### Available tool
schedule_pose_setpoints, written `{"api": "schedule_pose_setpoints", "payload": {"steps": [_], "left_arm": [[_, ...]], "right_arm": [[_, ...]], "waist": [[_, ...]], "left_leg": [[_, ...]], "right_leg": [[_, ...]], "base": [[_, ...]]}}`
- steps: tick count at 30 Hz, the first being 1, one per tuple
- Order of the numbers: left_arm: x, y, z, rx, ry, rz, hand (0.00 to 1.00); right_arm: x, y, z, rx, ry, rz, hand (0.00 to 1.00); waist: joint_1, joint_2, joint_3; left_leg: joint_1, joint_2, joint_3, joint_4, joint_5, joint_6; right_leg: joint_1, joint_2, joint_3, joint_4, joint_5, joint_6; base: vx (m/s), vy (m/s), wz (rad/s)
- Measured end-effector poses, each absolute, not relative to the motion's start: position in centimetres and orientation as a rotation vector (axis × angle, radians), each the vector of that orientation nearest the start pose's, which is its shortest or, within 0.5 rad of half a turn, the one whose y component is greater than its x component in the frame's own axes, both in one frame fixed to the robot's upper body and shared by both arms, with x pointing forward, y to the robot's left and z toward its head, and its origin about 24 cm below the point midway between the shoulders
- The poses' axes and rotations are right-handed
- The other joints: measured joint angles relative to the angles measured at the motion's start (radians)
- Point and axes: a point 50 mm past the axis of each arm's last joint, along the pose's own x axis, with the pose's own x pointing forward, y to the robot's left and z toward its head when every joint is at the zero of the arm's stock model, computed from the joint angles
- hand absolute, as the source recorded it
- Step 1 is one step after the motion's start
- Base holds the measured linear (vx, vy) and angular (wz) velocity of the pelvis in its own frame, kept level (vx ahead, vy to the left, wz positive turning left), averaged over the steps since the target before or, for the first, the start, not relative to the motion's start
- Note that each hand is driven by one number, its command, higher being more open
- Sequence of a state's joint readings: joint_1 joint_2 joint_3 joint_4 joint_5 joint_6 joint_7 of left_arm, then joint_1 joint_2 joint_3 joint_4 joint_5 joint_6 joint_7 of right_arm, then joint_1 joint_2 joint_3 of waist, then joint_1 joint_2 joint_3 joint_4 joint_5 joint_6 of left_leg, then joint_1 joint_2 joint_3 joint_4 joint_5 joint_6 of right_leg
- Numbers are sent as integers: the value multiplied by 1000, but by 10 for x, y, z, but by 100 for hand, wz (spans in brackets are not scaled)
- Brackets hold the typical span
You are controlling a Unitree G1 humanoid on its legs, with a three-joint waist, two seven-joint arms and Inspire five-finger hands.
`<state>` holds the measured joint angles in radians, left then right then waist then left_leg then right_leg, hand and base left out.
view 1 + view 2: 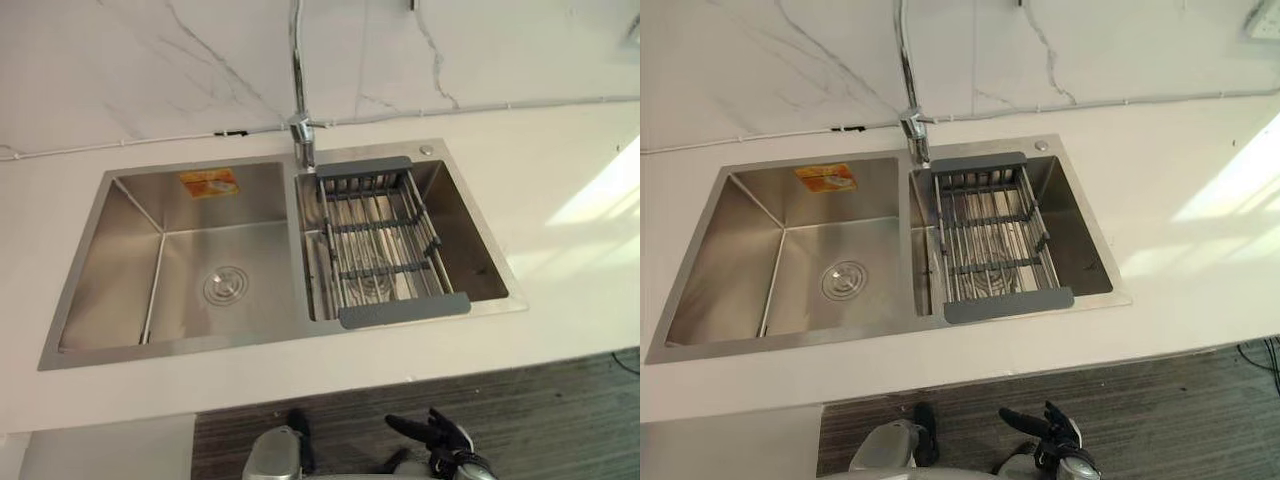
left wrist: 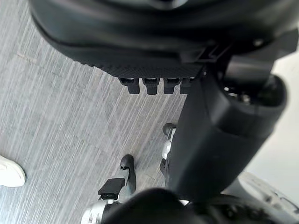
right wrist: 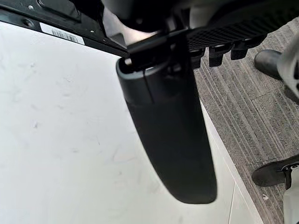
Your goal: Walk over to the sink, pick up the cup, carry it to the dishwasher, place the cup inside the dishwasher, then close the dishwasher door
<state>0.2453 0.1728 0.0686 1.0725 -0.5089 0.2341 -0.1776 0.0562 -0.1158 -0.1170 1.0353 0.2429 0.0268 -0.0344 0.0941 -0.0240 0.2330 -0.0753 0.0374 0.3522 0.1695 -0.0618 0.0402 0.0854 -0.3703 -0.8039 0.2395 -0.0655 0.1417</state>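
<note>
A steel double sink [image 1: 250, 352] is set into the white counter [image 1: 570, 270] in front of me. Its large left basin has a round drain [image 1: 226, 285] and an orange sticker [image 1: 209, 183] on the back wall. A wire drying rack [image 1: 380, 245] with grey ends spans the smaller right basin. My right hand [image 1: 437, 432] hangs low below the counter edge, fingers relaxed and holding nothing; its thumb [image 3: 168, 140] shows against a white panel. My left hand [image 2: 210, 140] hangs over the floor with its thumb straight, nothing in it.
A tall chrome faucet [image 1: 298, 90] rises between the basins against the marble wall. Grey striped carpet [image 1: 540, 420] lies below the counter. A white cabinet front [image 1: 100, 450] stands at lower left. A person's white shoe [image 2: 9, 171] rests on the carpet.
</note>
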Motion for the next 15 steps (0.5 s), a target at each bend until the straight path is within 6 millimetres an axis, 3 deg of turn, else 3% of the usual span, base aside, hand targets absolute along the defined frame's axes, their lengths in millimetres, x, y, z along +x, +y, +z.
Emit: {"api": "schedule_pose_setpoints", "payload": {"steps": [1,4,5,7,9,10,12,13,15], "left_arm": [[7,211,-170,-514,1393,351,100],[7,216,-169,-461,1406,314,100],[6,218,-169,-450,1412,309,100],[7,221,-168,-418,1425,288,100],[7,221,-168,-422,1434,284,100],[6,225,-167,-432,1449,276,100],[3,220,-169,-455,1460,275,100],[0,215,-170,-493,1470,292,100],[-5,215,-170,-511,1487,309,100]], "right_arm": [[103,-211,-158,164,1090,-346,100],[108,-213,-156,171,1082,-364,100],[109,-212,-157,179,1084,-365,100],[105,-208,-159,196,1115,-362,100],[100,-206,-161,202,1149,-359,100],[92,-200,-165,212,1217,-350,100],[91,-201,-166,211,1270,-350,100],[91,-204,-166,201,1288,-350,100],[87,-206,-167,228,1320,-379,100]], "waist": [[0,-10,1],[-20,-20,2],[-25,-14,3],[-38,-15,1],[-41,-17,1],[-42,-42,-4],[-37,-28,-15],[-47,-7,-24],[-55,-5,-26]], "left_leg": [[1,-12,-6,-1,-2,3],[37,-27,-80,-32,6,8],[43,-22,-99,-36,8,7],[49,-12,-185,-42,12,-5],[54,-17,-209,-45,24,-23],[61,-40,-224,-52,30,-34],[72,-26,-223,-95,48,-61],[81,-6,-222,-135,73,-73],[113,18,-222,-189,97,-91]], "right_leg": [[-6,-17,5,29,-13,-7],[-79,-68,178,257,-15,-123],[-84,-55,217,270,-27,-120],[-111,39,352,234,-102,-77],[-134,66,401,210,-101,-73],[-136,71,416,147,-58,-61],[-107,99,419,58,-66,-28],[-98,132,411,8,-46,-40],[-67,169,400,-44,-28,-49]], "base": [[53,77,33],[92,28,59],[130,-35,85],[132,-115,102],[70,-103,69],[65,-142,45],[115,-205,6],[131,-211,-13],[77,-133,-5]]}}
